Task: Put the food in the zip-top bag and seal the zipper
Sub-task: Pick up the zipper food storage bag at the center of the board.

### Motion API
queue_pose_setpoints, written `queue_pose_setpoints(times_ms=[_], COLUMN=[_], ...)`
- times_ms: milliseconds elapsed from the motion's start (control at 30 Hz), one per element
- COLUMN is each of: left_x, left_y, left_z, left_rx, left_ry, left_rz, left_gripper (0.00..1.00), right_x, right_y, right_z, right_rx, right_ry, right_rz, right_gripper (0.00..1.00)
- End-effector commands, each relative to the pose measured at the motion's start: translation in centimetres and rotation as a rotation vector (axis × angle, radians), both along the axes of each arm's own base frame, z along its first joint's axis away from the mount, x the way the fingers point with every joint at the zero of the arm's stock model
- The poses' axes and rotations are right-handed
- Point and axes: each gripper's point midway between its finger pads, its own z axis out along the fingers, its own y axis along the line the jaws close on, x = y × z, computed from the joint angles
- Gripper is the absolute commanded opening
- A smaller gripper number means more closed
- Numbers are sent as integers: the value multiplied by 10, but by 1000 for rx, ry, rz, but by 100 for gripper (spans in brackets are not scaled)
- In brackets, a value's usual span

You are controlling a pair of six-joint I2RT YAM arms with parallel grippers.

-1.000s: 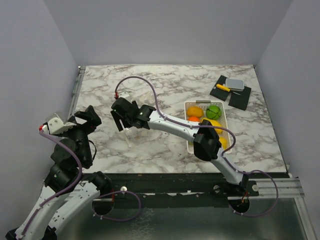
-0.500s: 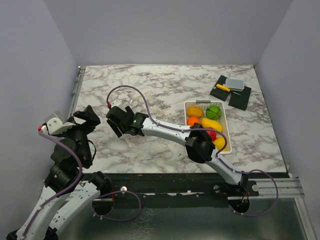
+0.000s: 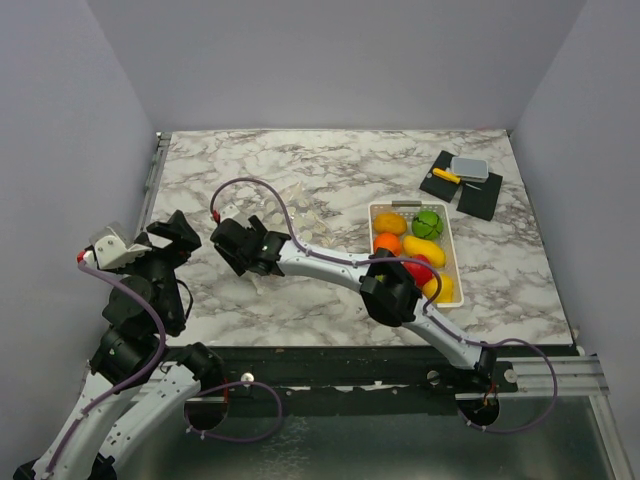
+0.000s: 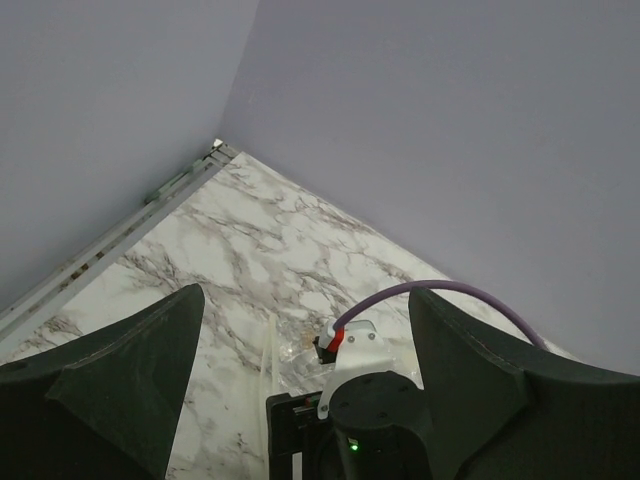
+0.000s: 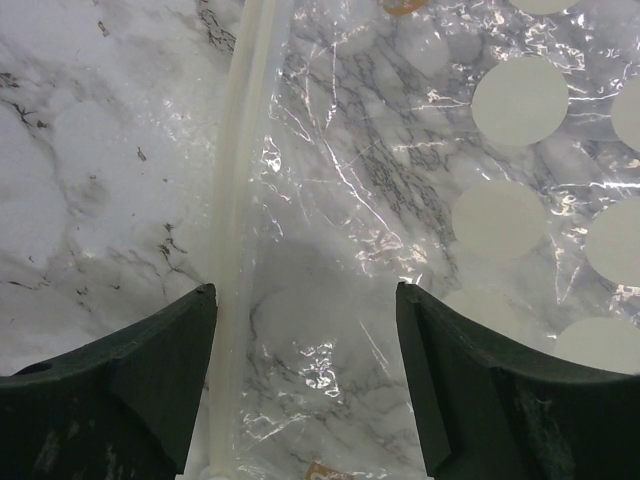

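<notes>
Right fingers (image 3: 238, 255): found spread apart with nothing between them. They pointed down over the left edge of the bag (image 5: 400, 200). From the wrist view, the zipper strip (image 5: 235, 200) ran between the two fingers, closer to the left one. Whether either finger touched the plastic could not be determined.

Left fingers (image 3: 178, 232): found open and empty, held up off the bench (image 3: 300, 160) at its near left side, well apart from the bag. They faced the far left corner, with the right arm's wrist and its purple cable (image 4: 440, 295) in their line of sight.

Bag: clear and crinkled, printed with white discs (image 5: 520, 100), lying flat on the marble bench left of centre. Nothing was seen inside it. The zipper strip was pale and straight along the bag's left edge. Whether it was pressed shut could not be told.

Food: the toy fruits and vegetables (image 3: 423, 250) all lay in the white basket (image 3: 373, 212) to the right of the bag and apart from it. Noted there were a green piece, two orange, two yellow and one red. The right arm's elbow overlapped the basket's near left corner in the overhead view.

Far right corner: black mats (image 3: 478, 200) carrying a grey box (image 3: 468, 168) and a small yellow item.
</notes>
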Motion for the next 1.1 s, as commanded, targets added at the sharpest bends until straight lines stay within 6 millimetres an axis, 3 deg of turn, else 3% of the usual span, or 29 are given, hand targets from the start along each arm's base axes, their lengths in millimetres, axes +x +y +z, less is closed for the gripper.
queue_pose_setpoints(times_ms=[0, 300, 633, 900, 1067], left_x=[3, 5, 6, 7, 7], left_y=[-3, -4, -6, -6, -6], left_z=[-3, -3, -4, -5, -6], left_rx=[5, 8, 13, 18, 21], left_ry=[4, 6, 12, 17, 20], left_rz=[-5, -12, -15, -13, -10], left_gripper=[85, 85, 85, 85, 85], right_x=[5, 6, 6, 7, 6], right_y=[5, -1, -8, -15, -17], right_z=[-5, -24, -26, -22, -2], right_rx=[-12, -44, -57, -56, 2], right_ry=[-47, -43, -57, -71, -82], right_rz=[-11, -27, -40, -64, -85], right_gripper=[77, 67, 37, 2, 1])
